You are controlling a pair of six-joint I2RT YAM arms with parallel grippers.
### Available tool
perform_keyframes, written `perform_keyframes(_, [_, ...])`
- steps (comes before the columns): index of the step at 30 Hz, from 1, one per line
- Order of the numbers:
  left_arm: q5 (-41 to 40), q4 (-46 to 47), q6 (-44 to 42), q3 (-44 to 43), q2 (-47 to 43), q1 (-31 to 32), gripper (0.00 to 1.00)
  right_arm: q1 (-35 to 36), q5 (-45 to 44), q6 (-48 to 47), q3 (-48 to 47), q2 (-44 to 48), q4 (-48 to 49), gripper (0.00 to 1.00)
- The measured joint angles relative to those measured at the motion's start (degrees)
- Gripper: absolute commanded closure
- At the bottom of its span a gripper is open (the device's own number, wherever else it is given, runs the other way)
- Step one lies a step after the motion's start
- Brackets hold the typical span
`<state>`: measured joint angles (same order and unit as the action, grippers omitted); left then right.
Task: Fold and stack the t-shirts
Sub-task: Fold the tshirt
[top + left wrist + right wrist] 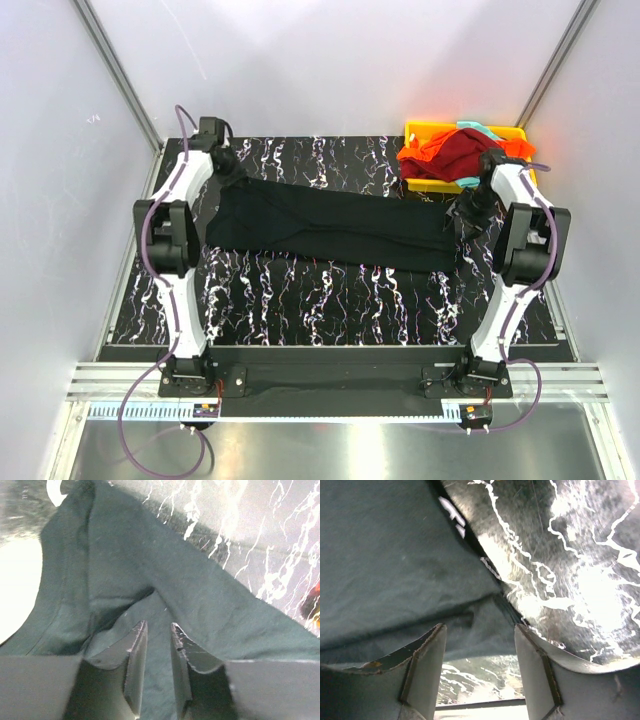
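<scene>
Black t-shirt lay stretched in a long band across the middle of the marbled mat, running from the mat's far-left corner down toward its right edge. The cloth was flat over most of its length, with the lower hem slanting toward the mat's near-right part.

Left gripper sat at the mat's far-left corner, on the end of the black t-shirt. In the left wrist view, the left gripper had its jaws drawn close, only a narrow slot between them, and the dark cloth only lay beneath and beyond the tips: not clamped on the black t-shirt.

Right gripper stood near the mat's right edge, at the other end of the shirt. In the right wrist view, the right gripper had its jaws spread wide. The shirt's edge lay just beyond the tips, and bare mat showed beside it. Nothing was pinched, and I could not tell whether the tips touched the cloth.

Yellow tray rested on the mat's far-right corner. The dark red t-shirt was heaped on top in it, and the orange t-shirt spilled over the tray's left rim onto the mat. Only a sliver of the teal t-shirt showed at the back of the heap. All three were crumpled, not folded.
</scene>
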<state>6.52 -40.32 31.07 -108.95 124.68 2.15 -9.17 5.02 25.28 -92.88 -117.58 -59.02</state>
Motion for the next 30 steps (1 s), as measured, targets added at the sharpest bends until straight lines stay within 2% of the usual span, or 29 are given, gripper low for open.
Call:
perform_keyframes(3, [-0.85, 0.11, -1.27, 4.44, -5.03, -0.04, 0.66, 0.31, 0.11, -0.66, 0.37, 2.51, -0.15, 0.34])
perform_keyframes(7, [-1.11, 0.17, -2.84, 13.55, -16.63, -0.04, 0.65, 3.30, 0.07, -1.14, 1.42, 6.84, 0.28, 0.29])
perform_keyframes(12, [0.44, 1.68, -4.33, 25.83, -31.45, -0.02, 0.67, 17.51, 1.11, -0.81, 1.38, 8.87, 4.44, 0.28])
perform_keyframes(15, [3.30, 2.99, -4.55, 32.98, -36.02, -0.04, 0.67, 26.69, 2.56, 0.46, 0.39, 8.00, 6.64, 0.29])
perform_keyframes(19, [7.17, 3.37, -4.50, 38.60, -36.41, -0.04, 0.67, 35.26, 4.72, 2.84, -1.64, 5.40, 12.00, 0.36])
perform_keyframes(20, [7.93, 3.37, -4.48, 39.39, -36.37, -0.04, 0.67, 36.74, 5.22, 3.69, -1.90, 4.70, 13.25, 0.44])
perform_keyframes(21, [8.70, 3.48, -4.37, 39.89, -36.37, -0.04, 0.67, 37.92, 5.46, 4.44, -2.27, 3.89, 14.34, 0.45])
perform_keyframes(27, [13.35, 7.13, -2.38, 40.50, -36.37, -0.04, 0.67, 41.59, 6.23, 7.58, -3.56, -1.77, 19.47, 0.50])
perform_keyframes(29, [14.56, 8.63, -1.40, 41.42, -36.37, -0.04, 0.67, 42.49, 6.01, 8.04, -3.91, -3.76, 20.81, 0.56])
perform_keyframes(30, [14.82, 9.09, -1.07, 41.90, -36.37, -0.04, 0.68, 42.91, 5.97, 8.28, -4.09, -4.59, 21.42, 0.65])
